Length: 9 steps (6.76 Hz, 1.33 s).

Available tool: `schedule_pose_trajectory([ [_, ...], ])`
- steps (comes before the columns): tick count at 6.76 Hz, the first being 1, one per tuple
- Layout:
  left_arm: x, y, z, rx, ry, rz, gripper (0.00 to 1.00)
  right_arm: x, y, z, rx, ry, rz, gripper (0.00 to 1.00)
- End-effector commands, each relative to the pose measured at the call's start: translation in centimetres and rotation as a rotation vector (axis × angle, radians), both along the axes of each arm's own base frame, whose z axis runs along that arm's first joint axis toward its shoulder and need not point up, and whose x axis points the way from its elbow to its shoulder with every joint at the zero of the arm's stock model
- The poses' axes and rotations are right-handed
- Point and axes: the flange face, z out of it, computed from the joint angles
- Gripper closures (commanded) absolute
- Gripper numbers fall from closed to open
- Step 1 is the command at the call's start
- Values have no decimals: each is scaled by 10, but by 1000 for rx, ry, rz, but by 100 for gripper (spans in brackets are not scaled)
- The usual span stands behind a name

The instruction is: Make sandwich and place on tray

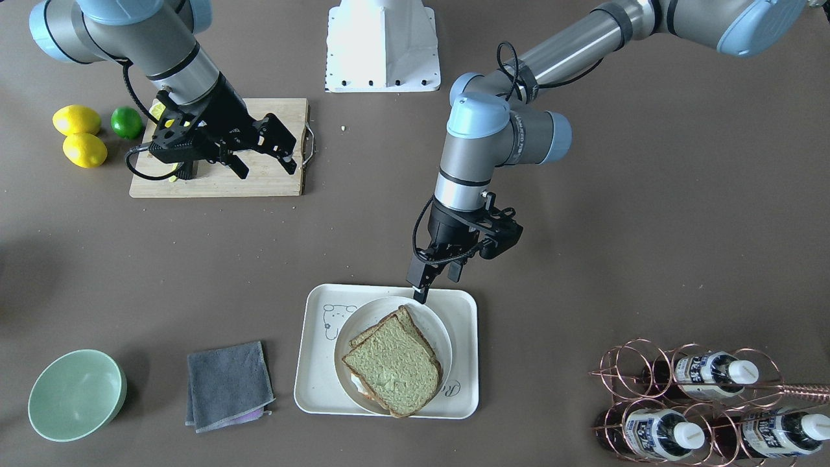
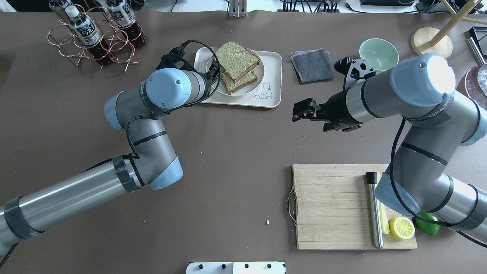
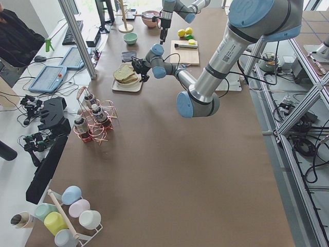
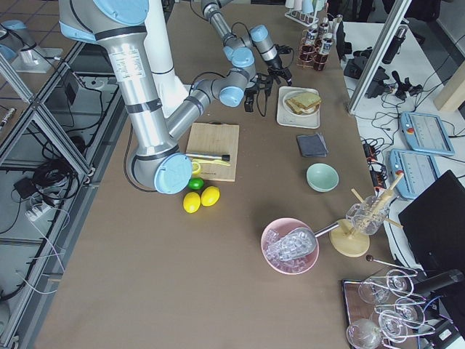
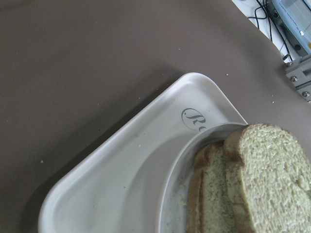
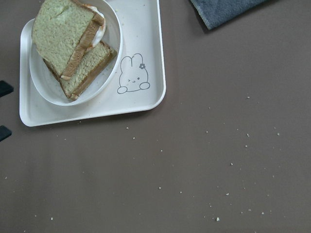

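The sandwich (image 1: 395, 366), two brown-crusted slices with pale greenish faces and a bit of egg white at the edge, lies on a round white plate (image 1: 436, 324). The plate sits on the cream tray (image 1: 463, 311). The sandwich also shows in the overhead view (image 2: 236, 62), the left wrist view (image 5: 252, 179) and the right wrist view (image 6: 68, 43). My left gripper (image 1: 438, 288) is open and empty, just above the tray's robot-side edge, apart from the bread. My right gripper (image 1: 266, 170) is open and empty, in the air well away from the tray (image 2: 272, 76).
A wooden cutting board (image 2: 331, 205) holds a metal tool (image 2: 374, 213) and a half lemon (image 2: 402, 227). Two lemons (image 1: 78, 120) and a lime (image 1: 126, 122) lie beside it. A grey cloth (image 1: 227, 384), a green bowl (image 1: 76, 394) and a copper bottle rack (image 1: 700, 402) flank the tray.
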Motion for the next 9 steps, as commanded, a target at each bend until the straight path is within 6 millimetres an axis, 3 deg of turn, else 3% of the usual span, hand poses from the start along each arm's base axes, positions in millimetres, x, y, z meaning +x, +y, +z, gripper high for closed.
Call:
schedule_pose_trajectory([
  [1,-82,61,-7,71,-83,76,1,34,-21,9,0,13,21,0],
  [2,-113,81,-16,89,-150,105,1,64,-39,24,19,58,33,0],
  [4,-150,92,-23,175,-372,230,1,117,-76,62,89,297,-56,0],
  [5,-180,71,-10,197,-522,306,1,152,-98,94,105,412,-116,0],
  [6,-233,51,2,195,-575,408,1,198,-121,139,137,485,-161,0],
  [7,-292,35,25,213,-582,491,1,236,-124,165,129,502,-168,0],
  [9,-414,19,76,234,-509,608,1,301,-105,218,158,470,-252,0],
])
